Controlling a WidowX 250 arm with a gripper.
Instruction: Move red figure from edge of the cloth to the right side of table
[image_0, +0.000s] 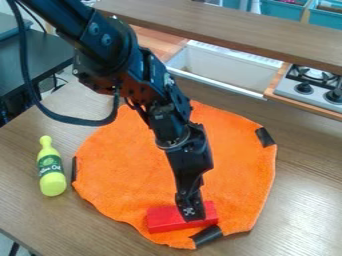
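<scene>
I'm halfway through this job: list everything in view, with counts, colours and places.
Block: one, red, on the cloth's near part
Cloth: one, orange, mid-table
Strips: three, black, at the cloth's left, right and near edges
Bottle: one, yellow-green with green label, left of the cloth
Table: one, brown, under the cloth
Sink: one, white, behind the cloth
Stove: one, grey, far right
Shelf: one, brown, across the top
Bins: at least two, blue, top right
Arm: one, black, from upper left
Pincer: one, black, at the block
</scene>
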